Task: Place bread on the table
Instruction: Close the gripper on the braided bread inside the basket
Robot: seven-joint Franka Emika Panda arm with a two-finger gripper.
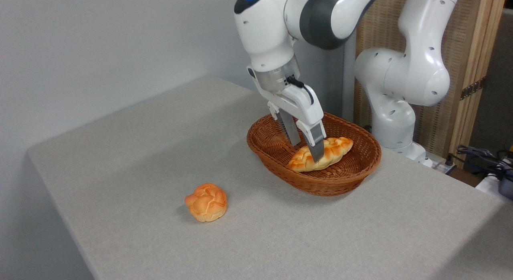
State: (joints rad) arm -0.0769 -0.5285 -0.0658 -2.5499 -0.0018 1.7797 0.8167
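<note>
nearest the camera a small round knotted bun (206, 202) sits alone on the table (120, 159), well apart from everything else, to the left and front of the basket (344, 179). the table is a wide grey-beige speckled surface with a rounded corner at the left.

the basket, brown oval wicker, stands on the table toward the back right. its walls rise all round the bread (336, 149), so the near wall stands between the loaf and the bare table in front. behind the basket are the arm's white base and a wooden screen with a woven panel; some cables lie at the far right edge.

the bread lies inside the basket on its floor, braided, golden with browned ridges. its long axis runs on a diagonal, from a tapered end at the lower left to the other end at the upper right, roughly across the basket's own length. it lies flat, not tipped up.

the arm comes down from the top of the picture into the basket. the gripper (306, 149) points downward at a slight slant, its fingers spread apart. the front finger (316, 145) crosses before the middle of the loaf and hides part of it; the other finger stands further back and to the left. i cannot tell if either finger touches the bread, and the loaf is not clamped.
</note>
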